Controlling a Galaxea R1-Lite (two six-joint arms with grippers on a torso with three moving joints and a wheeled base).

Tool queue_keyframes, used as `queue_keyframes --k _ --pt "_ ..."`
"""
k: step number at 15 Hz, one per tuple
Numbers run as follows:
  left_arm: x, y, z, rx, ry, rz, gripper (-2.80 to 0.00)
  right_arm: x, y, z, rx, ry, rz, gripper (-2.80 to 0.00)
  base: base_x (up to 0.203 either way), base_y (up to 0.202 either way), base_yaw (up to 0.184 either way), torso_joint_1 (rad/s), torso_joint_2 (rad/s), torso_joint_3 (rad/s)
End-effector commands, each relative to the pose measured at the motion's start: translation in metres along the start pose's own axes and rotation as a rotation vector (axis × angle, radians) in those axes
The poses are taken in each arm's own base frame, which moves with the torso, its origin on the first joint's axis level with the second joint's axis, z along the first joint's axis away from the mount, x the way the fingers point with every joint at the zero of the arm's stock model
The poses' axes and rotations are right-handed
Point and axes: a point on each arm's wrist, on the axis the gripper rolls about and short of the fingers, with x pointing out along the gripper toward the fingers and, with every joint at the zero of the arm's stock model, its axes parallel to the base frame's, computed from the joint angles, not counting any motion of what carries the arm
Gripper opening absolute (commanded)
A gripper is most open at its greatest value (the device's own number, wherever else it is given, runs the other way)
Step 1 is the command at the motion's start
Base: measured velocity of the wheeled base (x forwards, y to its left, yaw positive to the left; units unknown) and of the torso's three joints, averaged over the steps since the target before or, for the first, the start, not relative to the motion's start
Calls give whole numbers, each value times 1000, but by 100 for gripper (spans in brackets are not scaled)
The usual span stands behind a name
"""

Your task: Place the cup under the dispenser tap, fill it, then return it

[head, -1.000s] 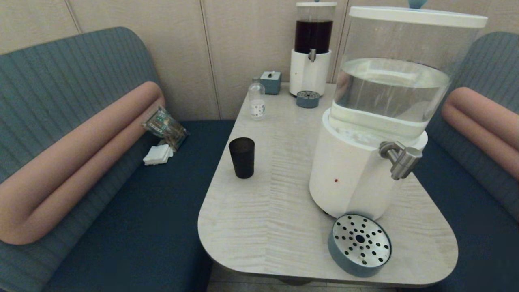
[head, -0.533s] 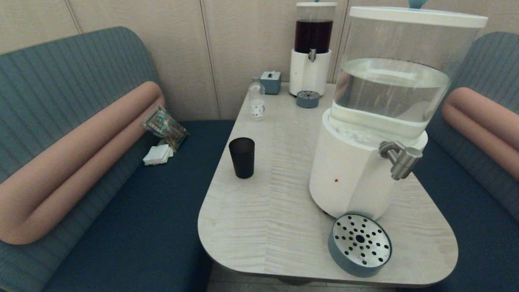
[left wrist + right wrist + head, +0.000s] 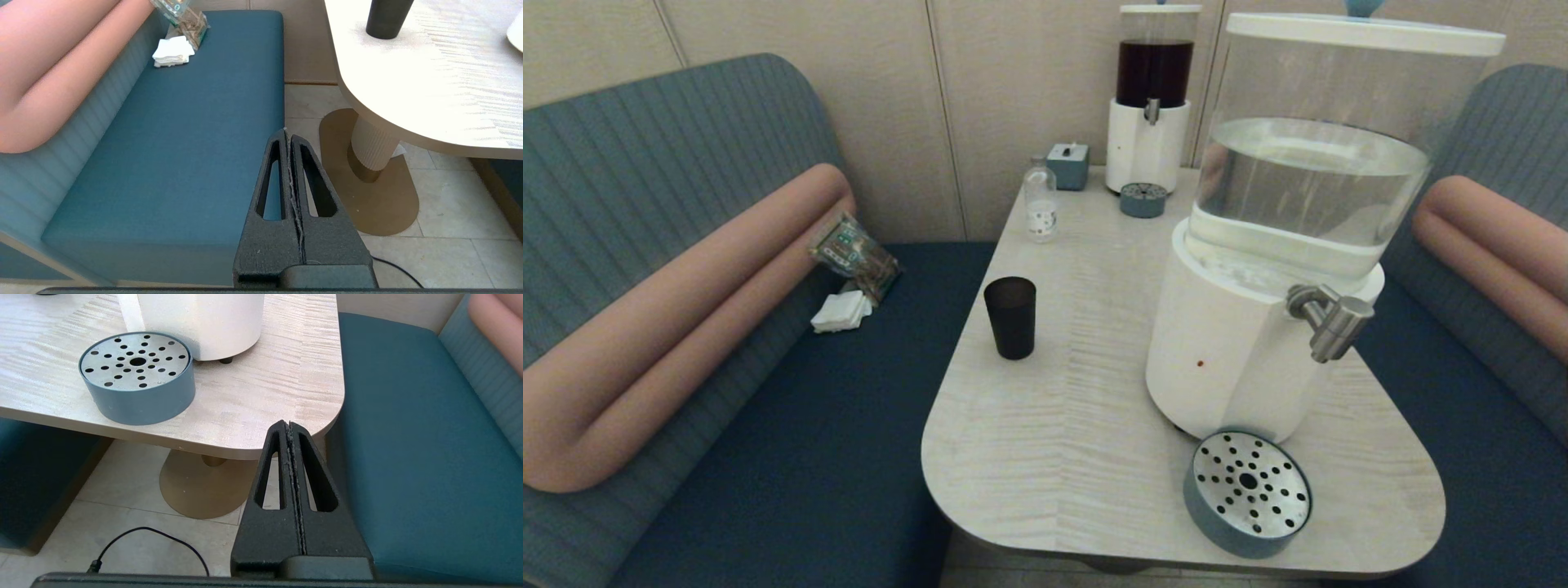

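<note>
Head view: at 5 o'clock a round grey perforated drip tray (image 3: 1247, 494) is seen on the pale wood-grain table (image 3: 1054, 441); the brushed-steel cylindrical dispenser tap (image 3: 1331, 321) at 3 o'clock; the dark tapered plastic cup (image 3: 1010, 317) stands upright near centre. The left gripper (image 3: 289, 141) and right gripper (image 3: 289, 433) are clenched empty, held above table height.

On my table (image 3: 1045, 425) the cup (image 3: 1010, 317) stands upright toward nine o'clock, near the left edge; the big dispenser (image 3: 1241, 327) sits at three o'clock of it, well apart, its dispenser tap (image 3: 1331, 322) jutting toward the right edge; the drip tray (image 3: 1247, 494) lies at six o'clock of that dispenser, just beside its base; at twelve o'clock, far back, stand the bottle (image 3: 1040, 200), a small box (image 3: 1068, 166) and the second dispenser (image 3: 1150, 98); a packet (image 3: 854, 255) and napkins (image 3: 841, 311) lie on the left bench (image 3: 792, 425).
</note>
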Motion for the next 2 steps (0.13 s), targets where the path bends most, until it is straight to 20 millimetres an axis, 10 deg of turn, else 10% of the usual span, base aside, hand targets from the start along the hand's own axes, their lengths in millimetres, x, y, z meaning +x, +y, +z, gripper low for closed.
queue_keyframes --k 1,2 --pt "0 0 0 -1 1 0 -280 0 0 0 6 -2 1 -280 0 0 0 0 0 0" --pt "0 0 0 -2 1 0 -280 0 0 0 6 -3 3 -280 0 0 0 0 0 0"
